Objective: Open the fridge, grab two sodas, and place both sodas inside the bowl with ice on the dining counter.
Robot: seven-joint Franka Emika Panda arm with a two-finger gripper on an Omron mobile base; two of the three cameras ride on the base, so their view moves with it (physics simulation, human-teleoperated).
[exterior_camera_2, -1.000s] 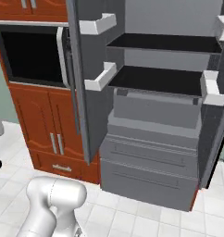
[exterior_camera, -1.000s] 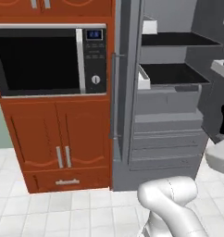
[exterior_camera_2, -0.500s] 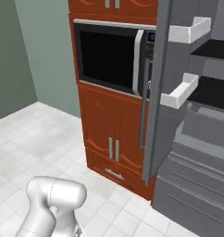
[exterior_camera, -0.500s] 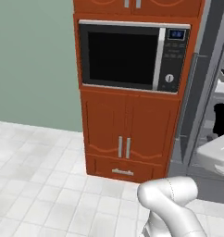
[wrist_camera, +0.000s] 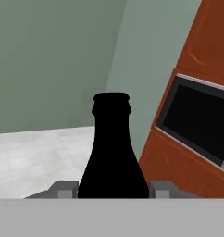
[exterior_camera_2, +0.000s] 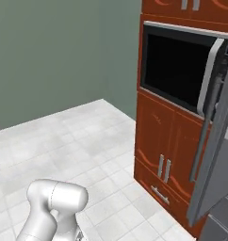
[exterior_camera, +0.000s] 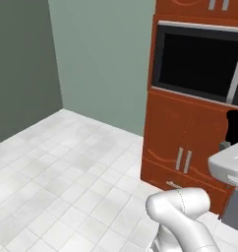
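Black soda (wrist_camera: 113, 152) stands upright between our gripper (wrist_camera: 114, 189) fingers, jaws closed on its body; red-brown cabinet (wrist_camera: 197, 139) at three o'clock.

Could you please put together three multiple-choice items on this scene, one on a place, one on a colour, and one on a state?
1. Where does the microwave sit?
A. on the floor
B. built into the red-brown cabinet
C. on a stool

2. What colour is the soda bottle in the hand view?
A. black
B. green
C. clear

3. How does the gripper stand?
A. wide open and empty
B. closed on the soda bottle
C. gripping a cabinet handle

Answers: 1 B, the cabinet's wood frames it above and below. 2 A, it shows as a dark silhouette against the pale wall. 3 B, both fingertips press the bottle's body from either side.
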